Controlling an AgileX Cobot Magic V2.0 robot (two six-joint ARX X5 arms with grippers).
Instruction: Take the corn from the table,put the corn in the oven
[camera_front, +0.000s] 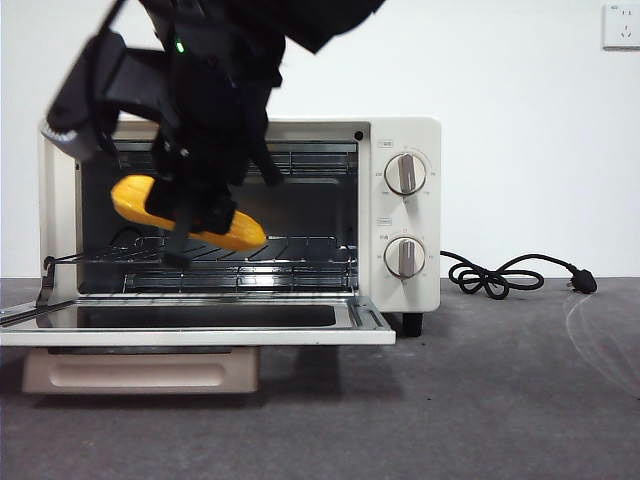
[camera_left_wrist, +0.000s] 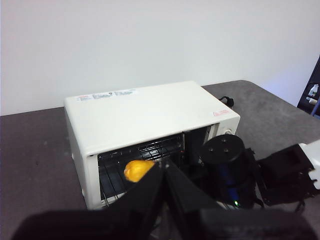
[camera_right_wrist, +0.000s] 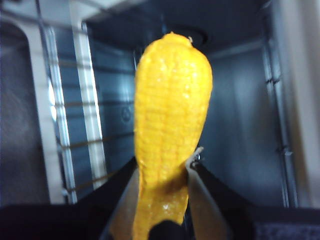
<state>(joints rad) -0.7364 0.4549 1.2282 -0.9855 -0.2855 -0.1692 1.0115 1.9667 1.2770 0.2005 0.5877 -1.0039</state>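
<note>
Right end effector (camera_front: 205, 222) clamping the corn (camera_front: 190, 214) at mid-length, carrying it tilted just above the wire rack (camera_front: 290, 250) inside the open oven (camera_front: 400, 135), presumably for release. Left end effector (camera_left_wrist: 165, 172) waiting, jaws together, empty.

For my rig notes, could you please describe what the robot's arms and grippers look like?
Both are black. The right gripper has angular black jaws on a bulky dark arm with a small green light. The left gripper has wedge-shaped black jaws.
</note>
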